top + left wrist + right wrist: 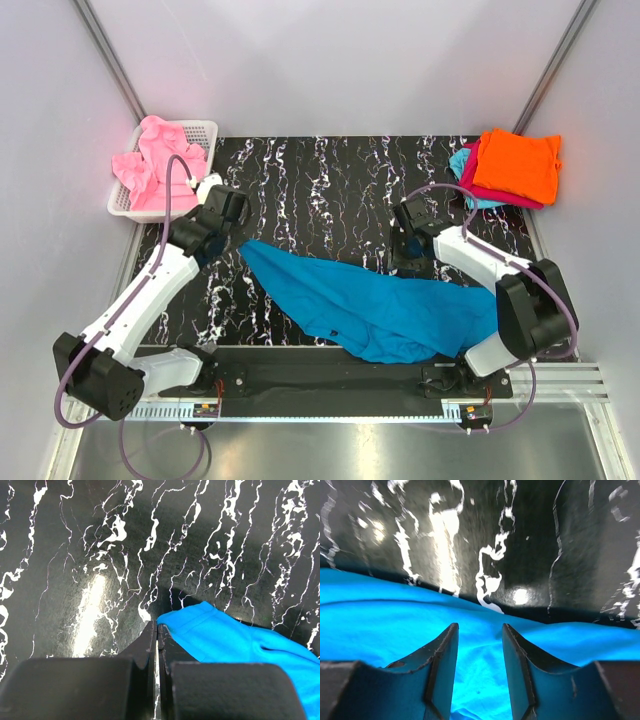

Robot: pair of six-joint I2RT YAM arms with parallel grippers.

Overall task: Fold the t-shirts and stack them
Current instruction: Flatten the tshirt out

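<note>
The teal-blue t-shirt (380, 305) lies spread and rumpled across the near half of the black marble table (330, 180). My left gripper (237, 236) is shut at the shirt's far-left corner. In the left wrist view the closed gripper (158, 626) pinches that corner (210, 630) at its very tips. My right gripper (410, 258) is open just above the shirt's far right edge. In the right wrist view the gripper (480, 630) hangs over blue cloth (380, 625) with nothing between its fingers.
A white mesh basket (205, 128) with pink shirts (160, 160) stands at the far left. An orange shirt (518, 165) lies on magenta (500, 197) and light cyan (460, 163) ones at the far right. White walls close in the sides and back.
</note>
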